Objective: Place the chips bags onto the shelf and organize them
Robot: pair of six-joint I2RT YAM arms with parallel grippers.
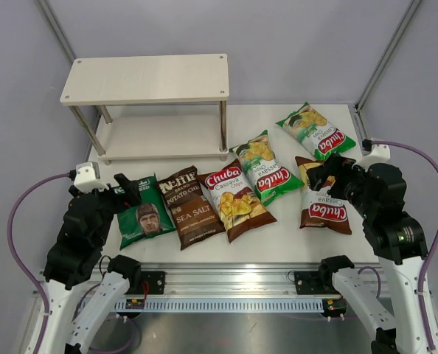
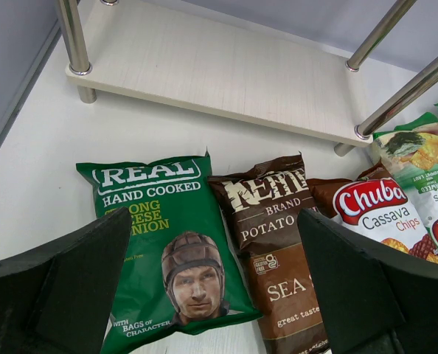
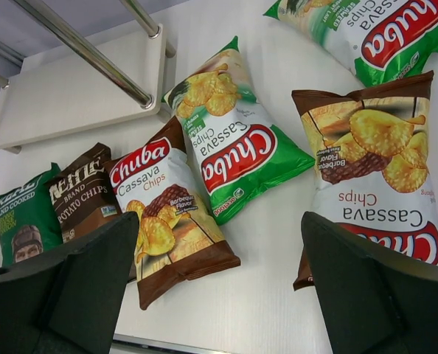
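Observation:
Six chips bags lie flat on the table in front of the shelf (image 1: 145,79). From left: dark green bag with a face (image 1: 145,212), Kettle Sea Salt bag (image 1: 190,208), brown Chuba bag (image 1: 236,200), green Chuba bag (image 1: 266,167), brown Chuba bag (image 1: 324,195), green Chuba bag (image 1: 315,130) at the back right. My left gripper (image 1: 127,189) is open and empty above the face bag (image 2: 167,243). My right gripper (image 1: 326,173) is open and empty over the right brown Chuba bag (image 3: 374,169). Both shelf boards hold no bags.
The shelf's lower board (image 2: 204,66) and metal legs (image 2: 396,99) stand just behind the bags. Grey enclosure walls rise on the left, right and back. A metal rail (image 1: 226,284) runs along the table's near edge between the arm bases.

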